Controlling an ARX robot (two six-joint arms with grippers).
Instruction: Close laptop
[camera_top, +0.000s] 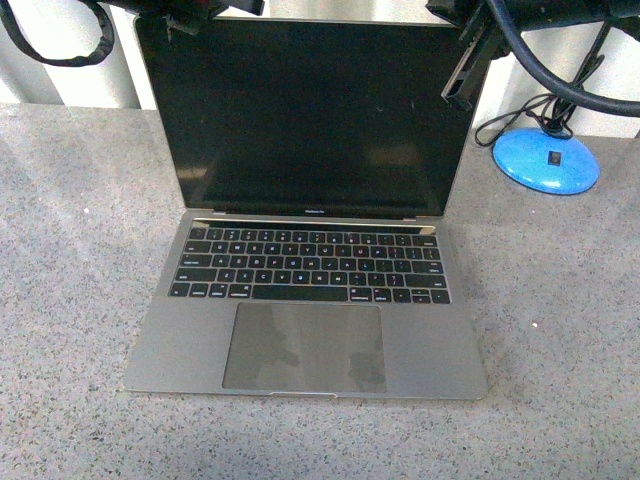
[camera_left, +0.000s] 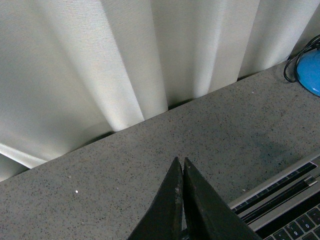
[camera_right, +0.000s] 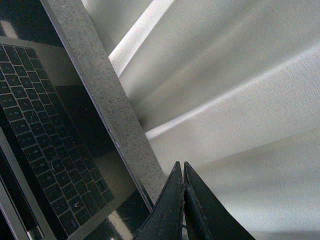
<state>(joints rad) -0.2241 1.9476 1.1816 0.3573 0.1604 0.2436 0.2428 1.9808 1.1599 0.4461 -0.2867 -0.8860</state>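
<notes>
The grey laptop (camera_top: 180, 340) lies open on the speckled table, its dark screen (camera_top: 310, 110) standing upright and its black keyboard (camera_top: 310, 263) and trackpad facing me. My right gripper (camera_top: 462, 85) is shut, with nothing in it, at the screen's top right corner. In the right wrist view its tips (camera_right: 180, 165) sit just beside the screen's edge, and the screen (camera_right: 50, 150) mirrors the keys. My left gripper (camera_left: 180, 161) is shut and empty. It is up at the screen's top left corner.
A blue round base (camera_top: 546, 158) with a black cable sits on the table (camera_top: 560, 330) to the right of the screen, also seen as the blue base (camera_left: 312, 70) in the left wrist view. A white curtain (camera_left: 125, 60) hangs along the table's far edge.
</notes>
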